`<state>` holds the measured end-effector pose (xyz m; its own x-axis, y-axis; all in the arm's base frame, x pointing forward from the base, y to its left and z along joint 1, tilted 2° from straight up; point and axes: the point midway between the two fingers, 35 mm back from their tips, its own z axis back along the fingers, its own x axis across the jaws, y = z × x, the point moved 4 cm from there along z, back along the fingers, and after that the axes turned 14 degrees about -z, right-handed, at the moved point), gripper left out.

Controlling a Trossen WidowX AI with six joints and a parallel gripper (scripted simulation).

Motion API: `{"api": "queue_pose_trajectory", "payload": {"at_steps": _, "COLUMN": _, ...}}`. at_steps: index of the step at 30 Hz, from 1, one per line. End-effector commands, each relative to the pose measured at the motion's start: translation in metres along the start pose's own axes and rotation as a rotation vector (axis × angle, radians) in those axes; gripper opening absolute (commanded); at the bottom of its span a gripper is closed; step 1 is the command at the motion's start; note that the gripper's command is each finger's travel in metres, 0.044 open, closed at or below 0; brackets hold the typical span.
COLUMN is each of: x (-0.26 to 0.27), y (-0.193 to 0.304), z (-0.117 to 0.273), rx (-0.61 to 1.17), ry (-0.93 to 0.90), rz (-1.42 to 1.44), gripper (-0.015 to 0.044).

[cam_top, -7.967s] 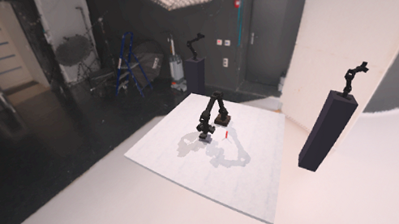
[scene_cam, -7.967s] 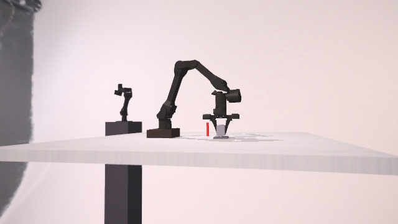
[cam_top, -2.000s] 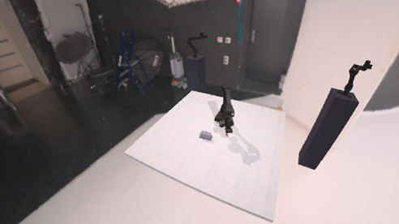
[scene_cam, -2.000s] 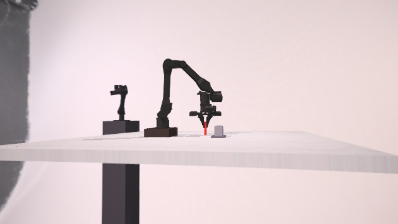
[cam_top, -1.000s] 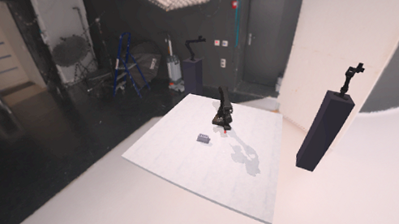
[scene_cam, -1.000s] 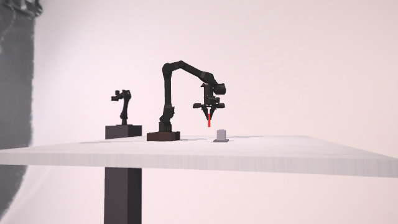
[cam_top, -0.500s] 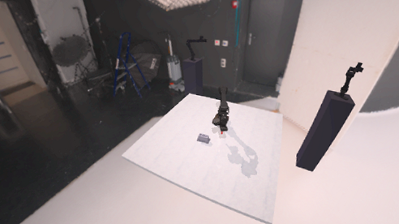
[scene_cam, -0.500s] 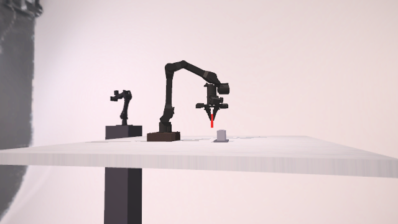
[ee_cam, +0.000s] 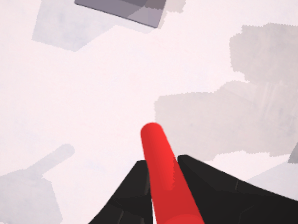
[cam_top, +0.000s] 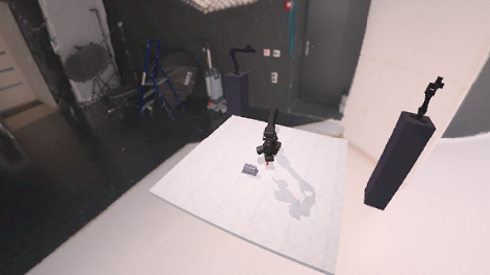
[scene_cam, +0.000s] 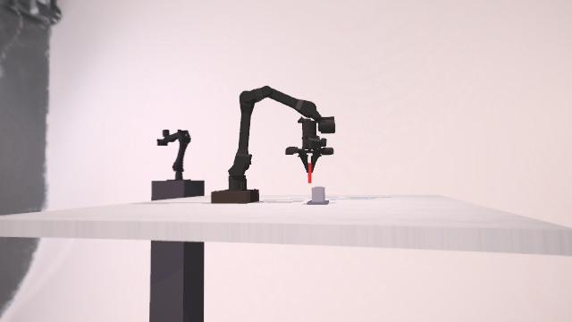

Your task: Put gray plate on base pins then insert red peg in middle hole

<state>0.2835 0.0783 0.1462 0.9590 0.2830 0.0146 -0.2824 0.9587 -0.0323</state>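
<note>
My gripper (cam_top: 268, 160) (scene_cam: 309, 171) (ee_cam: 162, 167) is shut on the red peg (cam_top: 267, 164) (scene_cam: 309, 179) (ee_cam: 157, 145), which hangs upright with its lower end free above the table. The base (cam_top: 249, 171) (scene_cam: 317, 202) (ee_cam: 117, 9) stands on the table with a lighter gray block shape on it. In the exterior view the peg's tip is a little higher than the block's top and slightly left of it. Only an edge of the base shows at the top of the wrist view. The gray plate cannot be told apart from the base; pins and middle hole are not discernible.
The white table (cam_top: 214, 198) (scene_cam: 402, 228) carries the arm and the base. The arm's shadow falls across the table to the right in the top view. Two other small arms stand on dark pillars (cam_top: 400, 160) (cam_top: 239, 93) beyond the table.
</note>
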Motion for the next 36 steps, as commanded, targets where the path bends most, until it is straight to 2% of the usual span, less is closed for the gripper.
{"api": "queue_pose_trajectory", "payload": {"at_steps": 1, "x": 0.005, "y": -0.010, "z": 0.001, "rx": 0.001, "ry": -0.003, "rz": 0.003, "gripper": 0.0000}}
{"api": "queue_pose_trajectory", "payload": {"at_steps": 36, "x": 0.024, "y": -0.116, "z": 0.002, "rx": -0.008, "ry": -0.008, "rz": 0.003, "gripper": 0.0000}}
